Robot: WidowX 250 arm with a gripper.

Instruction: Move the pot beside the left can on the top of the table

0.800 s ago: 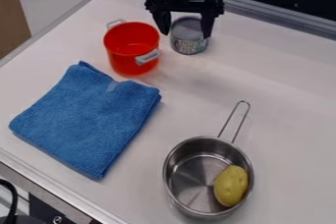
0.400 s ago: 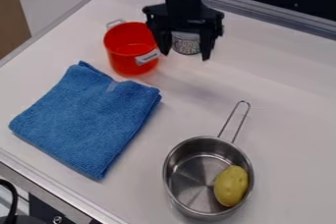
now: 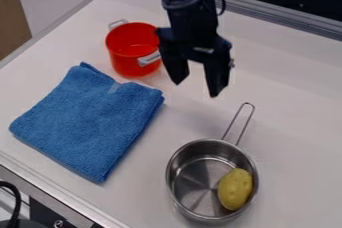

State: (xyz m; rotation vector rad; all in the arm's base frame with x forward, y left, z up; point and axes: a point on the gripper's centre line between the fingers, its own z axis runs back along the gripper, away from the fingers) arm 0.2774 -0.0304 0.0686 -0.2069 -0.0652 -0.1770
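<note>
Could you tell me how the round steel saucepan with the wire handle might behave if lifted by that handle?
The saucepan would probably tip bowl-down, its thin handle being on one side; the yellow oval potato inside might roll.

One each: pot, pan, cloth, potato

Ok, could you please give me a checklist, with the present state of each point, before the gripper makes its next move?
1. Gripper open, with nothing held: ok, its fingers are apart and nothing is between them.
2. Red pot upright: ok.
3. Steel pot upright: ok.
4. Steel pot empty: not ok, a potato lies in it.
5. Gripper at the steel pot's handle: not ok, in the picture it hangs to the left of the handle's end.
6. Which of the two pots is meant: cannot tell, the task says only "the pot".
</note>
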